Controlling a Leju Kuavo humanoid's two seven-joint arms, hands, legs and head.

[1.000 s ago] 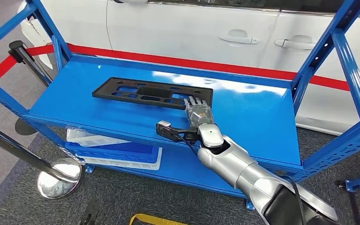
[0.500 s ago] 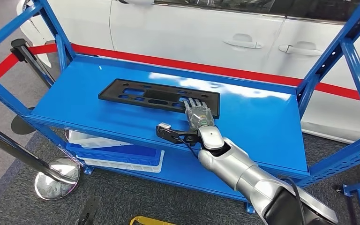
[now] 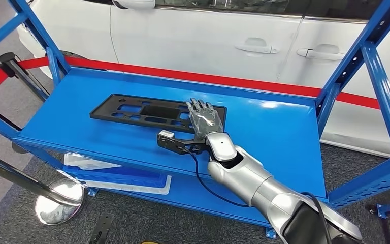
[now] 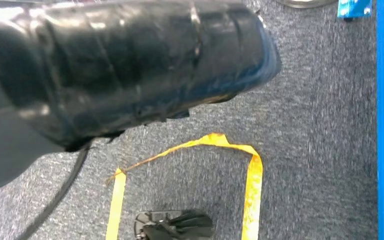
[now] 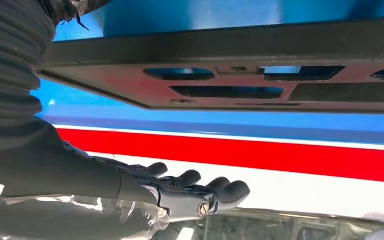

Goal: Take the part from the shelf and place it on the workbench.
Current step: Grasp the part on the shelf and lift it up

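Task is sitting at an early stage. The part (image 3: pixel 157 113), a flat black plate with cut-out slots, is lying on the top deck of the blue shelf (image 3: pixel 279 132), not yet lifted; carrying it off and setting it on the workbench is all remaining.

The right hand (image 3: pixel 203 118) is reaching over the part's end nearest the shelf's right upright, fingers extended and spread. In the right wrist view the fingers (image 5: pixel 200 187) are hanging apart from the plate, clasping nothing, so no grasp is made yet, as I judge it. Whether the palm is touching the part cannot be told.

The part is lying flat, its long axis running along the shelf's length, roughly parallel to the shelf's front edge.

The left hand's state cannot be told.
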